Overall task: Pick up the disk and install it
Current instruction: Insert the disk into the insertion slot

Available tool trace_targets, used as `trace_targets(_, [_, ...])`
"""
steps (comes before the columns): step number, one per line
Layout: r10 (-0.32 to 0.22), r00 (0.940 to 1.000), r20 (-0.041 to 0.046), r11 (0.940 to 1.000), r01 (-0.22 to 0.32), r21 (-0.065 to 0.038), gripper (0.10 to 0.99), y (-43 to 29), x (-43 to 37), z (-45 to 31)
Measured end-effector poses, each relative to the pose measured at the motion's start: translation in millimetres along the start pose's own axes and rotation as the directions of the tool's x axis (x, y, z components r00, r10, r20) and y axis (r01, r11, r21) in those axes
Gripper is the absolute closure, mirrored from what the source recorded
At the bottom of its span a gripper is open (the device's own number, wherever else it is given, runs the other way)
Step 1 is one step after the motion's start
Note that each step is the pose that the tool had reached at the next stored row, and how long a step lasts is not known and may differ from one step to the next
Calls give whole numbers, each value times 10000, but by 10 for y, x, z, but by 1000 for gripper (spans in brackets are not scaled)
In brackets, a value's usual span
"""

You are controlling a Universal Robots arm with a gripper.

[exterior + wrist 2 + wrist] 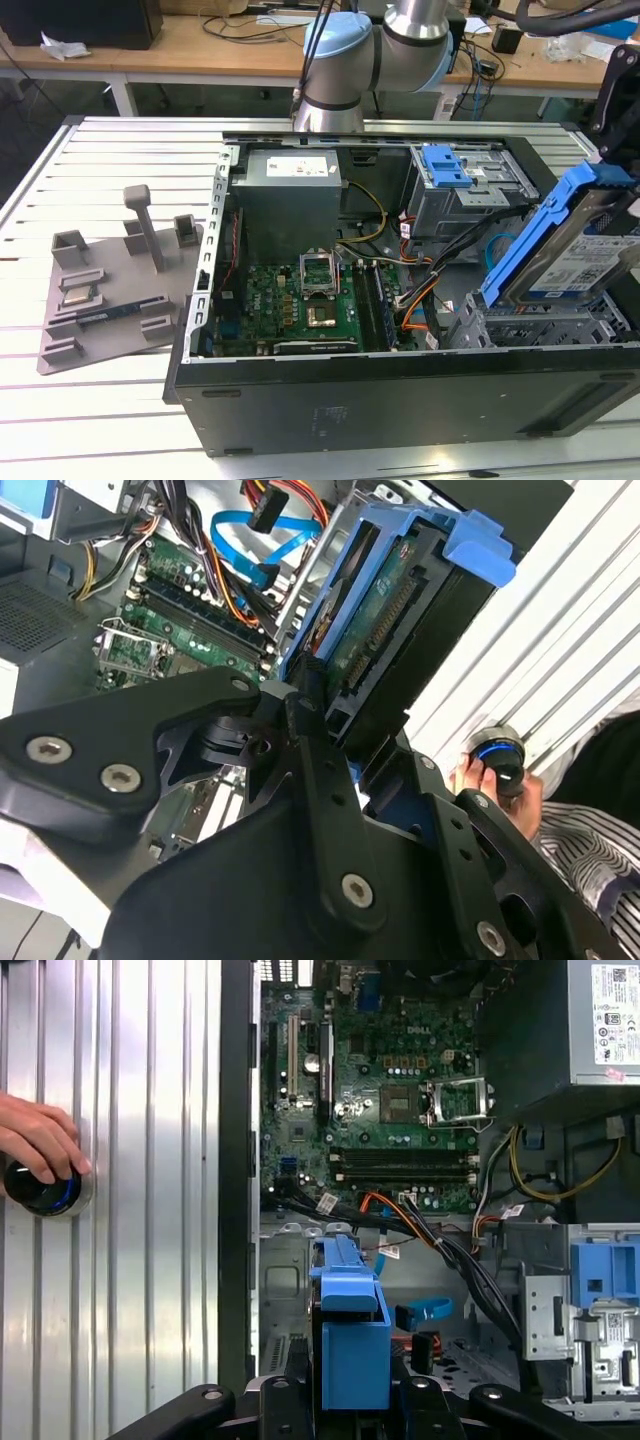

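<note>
The disk [582,255], a silver drive with a white-and-blue label in a blue carrier bracket, hangs tilted over the metal drive bay [545,320] at the open computer case's corner on the exterior view's right. My gripper [622,185] is shut on it from above. In the second wrist view the black fingers [305,730] clamp the disk [385,610] by its edges, its circuit-board side showing. The first wrist view looks down the blue carrier [350,1345], with the gripper [350,1410] holding it over the bay.
The case [400,400] holds a motherboard [300,305], a power supply [290,195], loose cables [420,290] and a grey drive cage with a blue latch [447,165]. A grey tray [110,290] of small parts lies on the exterior view's left. A person's hand [40,1140] rests on a knob.
</note>
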State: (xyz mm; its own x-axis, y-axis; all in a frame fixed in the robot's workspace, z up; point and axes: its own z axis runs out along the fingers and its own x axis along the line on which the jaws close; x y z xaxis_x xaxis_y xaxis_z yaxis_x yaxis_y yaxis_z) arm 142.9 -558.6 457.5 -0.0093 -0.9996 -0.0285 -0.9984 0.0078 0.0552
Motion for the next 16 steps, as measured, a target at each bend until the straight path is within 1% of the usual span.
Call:
trace_targets(2, [1, 10000, 2, 10000, -1, 0, 718, -1, -7, 22])
trace_targets(3, [1, 10000, 2, 10000, -1, 0, 718, -2, -11, 47])
trace_targets(4, [0, 10000, -1, 10000, 0, 1, 718, -7, -11, 126])
trace_targets(7, [0, 10000, 2, 10000, 0, 0, 718, -11, -9, 199])
trace_targets(9, [0, 10000, -1, 10000, 0, 0, 718, -13, -7, 234])
trace_targets(12, [0, 10000, 1, 10000, 0, 0, 718, -22, -3, 399])
trace_targets(13, [1, 10000, 1, 10000, -1, 0, 718, -24, -2, 432])
trace_targets(14, [0, 10000, 2, 10000, 0, 0, 718, -27, -1, 489])
trace_targets(15, [0, 10000, 1, 10000, 0, 0, 718, -29, 1, 524])
trace_targets(16, [0, 10000, -1, 10000, 0, 0, 718, -30, 1, 543])
